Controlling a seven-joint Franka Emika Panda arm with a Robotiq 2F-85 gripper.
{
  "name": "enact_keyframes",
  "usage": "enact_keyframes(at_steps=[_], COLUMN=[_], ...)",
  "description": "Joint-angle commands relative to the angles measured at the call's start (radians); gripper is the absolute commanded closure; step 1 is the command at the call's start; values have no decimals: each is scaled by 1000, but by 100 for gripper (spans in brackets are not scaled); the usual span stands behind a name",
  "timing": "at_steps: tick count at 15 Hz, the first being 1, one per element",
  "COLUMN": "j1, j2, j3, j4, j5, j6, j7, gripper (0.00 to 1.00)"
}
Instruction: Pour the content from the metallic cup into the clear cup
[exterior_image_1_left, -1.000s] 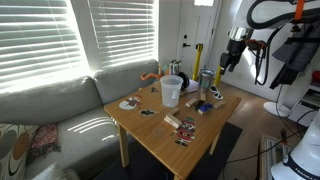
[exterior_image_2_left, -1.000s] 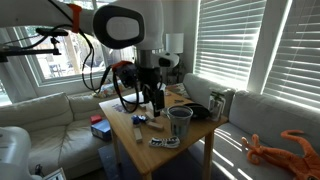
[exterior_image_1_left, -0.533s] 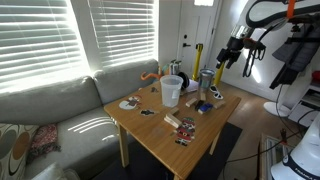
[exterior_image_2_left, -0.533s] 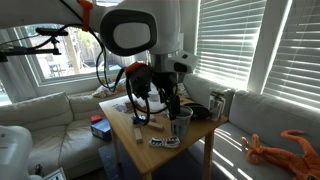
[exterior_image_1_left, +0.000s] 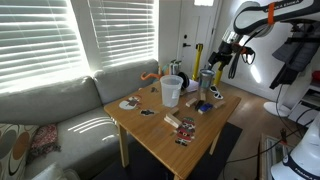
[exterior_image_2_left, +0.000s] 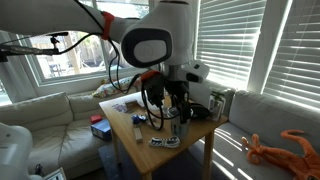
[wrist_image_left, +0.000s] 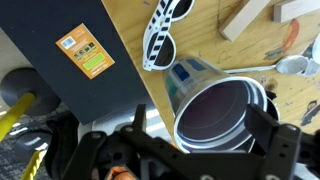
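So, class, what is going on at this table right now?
A robot arm holds its open end effector over the small shiny steel cup, jaws apart, not gripping it. The wide translucent plastic tumbler stands upright nearby on the wooden table, untouched. Nothing has been poured yet.

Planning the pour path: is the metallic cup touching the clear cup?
Apart. In an exterior view, a strip of table shows between the metallic cup and the clear cup.

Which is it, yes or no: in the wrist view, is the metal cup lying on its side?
No: the metal cup stands upright on the table, its round open mouth facing the camera.
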Motion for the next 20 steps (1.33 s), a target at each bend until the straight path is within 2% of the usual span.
enact_keyframes(at_steps=[1, 2, 4, 6, 14, 16, 20], j1=[-12, -13, -15, -17, -26, -25, -22], j2=[61, 71, 90, 105, 119, 105, 59], j3=[5, 4, 5, 5, 12, 16, 36], j4=[45, 50, 60, 67, 82, 81, 75], j5=[43, 46, 51, 57, 62, 56, 28], j6=[5, 3, 3, -3, -25, -32, -33], j7=[26, 31, 45, 60, 153, 166, 194], gripper=[0, 4, 29, 37, 94, 100, 99])
